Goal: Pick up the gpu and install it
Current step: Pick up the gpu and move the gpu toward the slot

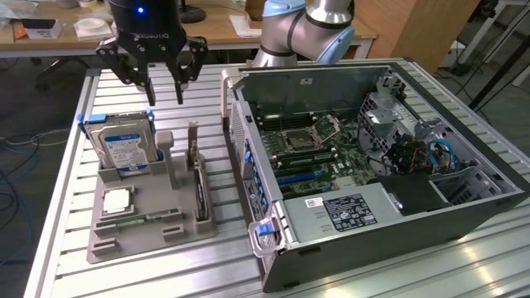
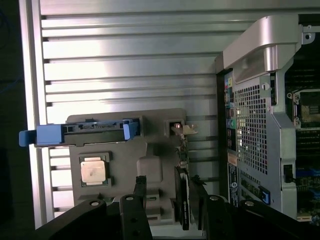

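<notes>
The gpu (image 1: 200,189) is a thin dark card standing on edge in a slot of the grey holder tray (image 1: 133,241), with its slim metal bracket pointing up at the far end. My gripper (image 1: 166,99) hangs well above the table, over the tray, open with nothing between its fingers. In the wrist view the gpu (image 2: 182,197) lies far below, in line with the gap between the two black fingers (image 2: 140,186). The open computer case (image 1: 373,167) lies on its side at the exterior view's right of the tray, motherboard exposed.
The tray also holds a silver hard drive (image 1: 124,146) in a blue caddy, a processor chip (image 1: 116,200) and a green memory stick (image 1: 141,218). The case's side wall (image 2: 255,125) rises close beside the gpu. Desks and the arm's base stand behind the ribbed metal table.
</notes>
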`<state>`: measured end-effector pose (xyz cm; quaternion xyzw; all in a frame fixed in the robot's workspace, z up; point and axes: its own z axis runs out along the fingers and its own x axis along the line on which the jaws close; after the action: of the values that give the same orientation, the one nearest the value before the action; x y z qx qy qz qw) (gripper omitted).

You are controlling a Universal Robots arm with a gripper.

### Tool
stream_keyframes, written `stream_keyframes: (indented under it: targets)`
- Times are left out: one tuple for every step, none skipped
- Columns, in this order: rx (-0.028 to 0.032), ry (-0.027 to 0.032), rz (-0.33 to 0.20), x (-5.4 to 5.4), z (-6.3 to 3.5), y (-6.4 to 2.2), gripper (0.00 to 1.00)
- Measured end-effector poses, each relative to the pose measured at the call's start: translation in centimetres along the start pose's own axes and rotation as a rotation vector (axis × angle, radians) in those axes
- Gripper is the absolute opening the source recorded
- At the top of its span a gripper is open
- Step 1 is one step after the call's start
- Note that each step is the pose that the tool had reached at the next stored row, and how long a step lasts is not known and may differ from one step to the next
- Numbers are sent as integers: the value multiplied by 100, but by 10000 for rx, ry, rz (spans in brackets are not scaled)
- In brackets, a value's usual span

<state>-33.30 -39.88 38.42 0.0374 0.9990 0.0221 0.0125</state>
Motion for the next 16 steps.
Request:
stream_keyframes:
  targets:
    - [0, -1, 0, 0, 3, 0, 47]
    - [1, 0, 0, 0, 5, 0, 47]
    - [0, -1, 0, 0, 8, 0, 47]
    - [0, 0, 0, 0, 10, 0, 47]
    - [0, 0, 0, 0, 13, -1, 47]
    - [0, 0, 0, 0, 15, -1, 47]
    - [1, 0, 0, 1, 17, -1, 47]
    - [0, 0, 0, 1, 20, -1, 47]
    - [1, 0, 0, 0, 22, -1, 47]
    - [0, 0, -1, 1, 24, -1, 47]
    - [1, 0, 0, 1, 26, -1, 47]
    - [1, 0, 0, 1, 29, -1, 47]
    - [0, 0, 0, 1, 31, -1, 47]
    - [0, 0, 0, 1, 33, -2, 47]
    - [1, 0, 0, 1, 35, -2, 47]
    - [0, 0, 0, 1, 38, -2, 47]
